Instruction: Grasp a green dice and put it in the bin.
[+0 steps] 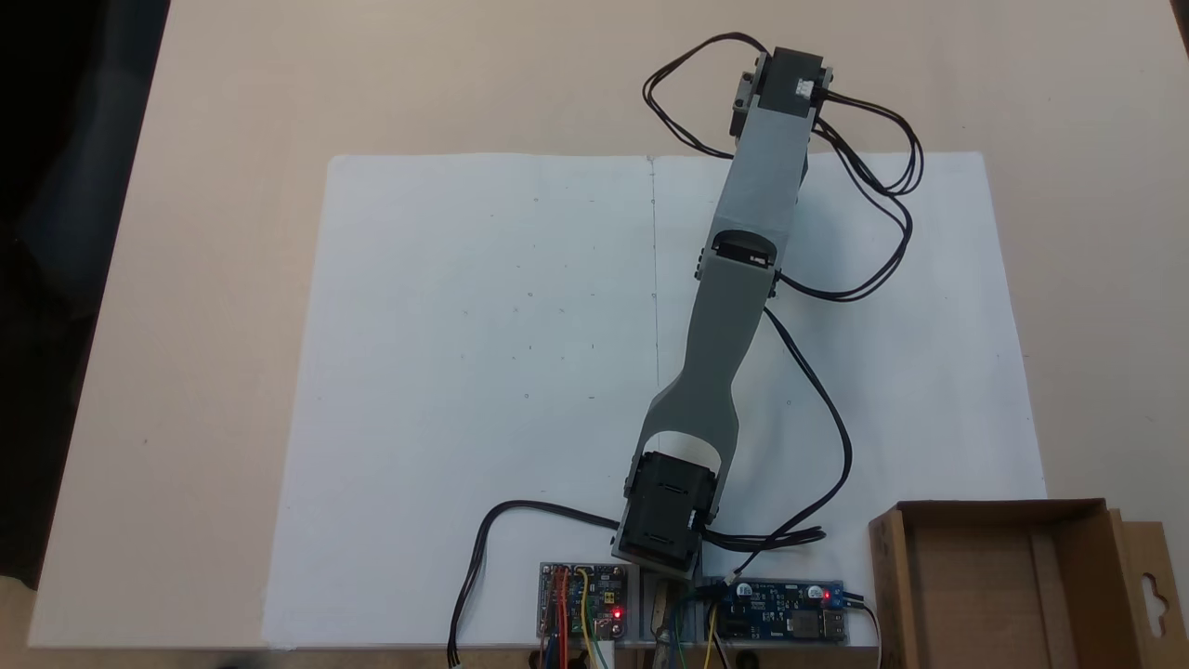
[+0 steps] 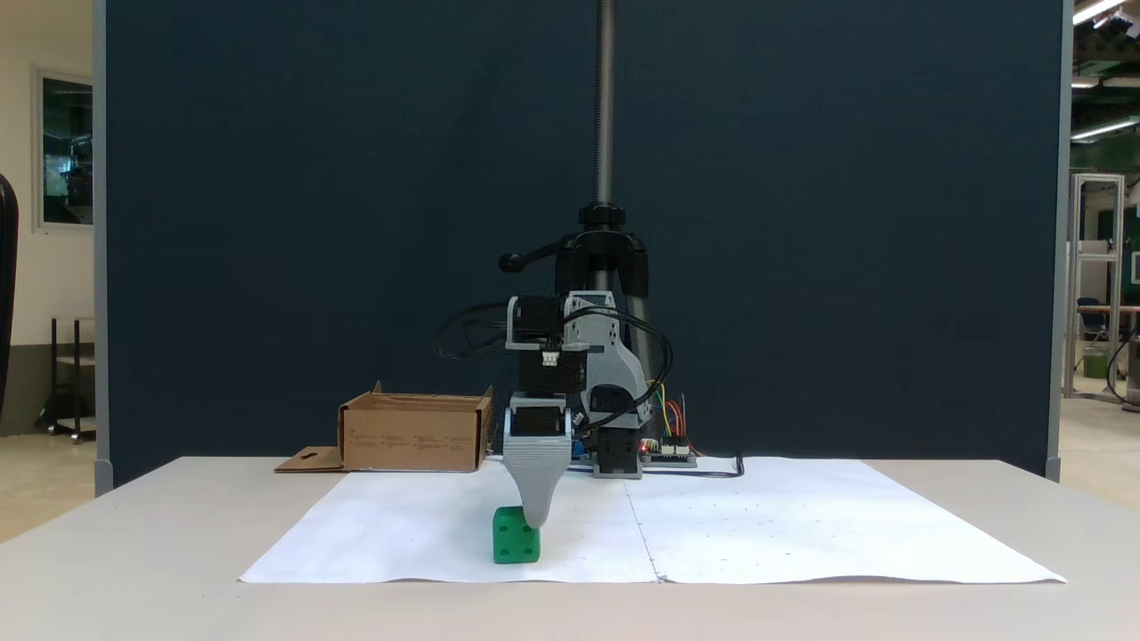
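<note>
Small bright green dice point(image 2: 515, 536) with recessed pips, on white paper point(image 2: 802, 525). Arm stretched forward, gripper point(image 2: 535, 521) lowered onto it; jaw state unclear.

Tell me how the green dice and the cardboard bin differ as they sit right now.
Colour: the green dice is bright green plastic; the bin is plain brown cardboard.
Size: the dice is far smaller than the bin.
Form: the dice is a solid cube with pips; the bin is an open, low-walled box with a flap.
Place: the dice sits on the white paper under the gripper; the bin stands on a corner of the paper beside the arm's base.
Both rest on the table.
</note>
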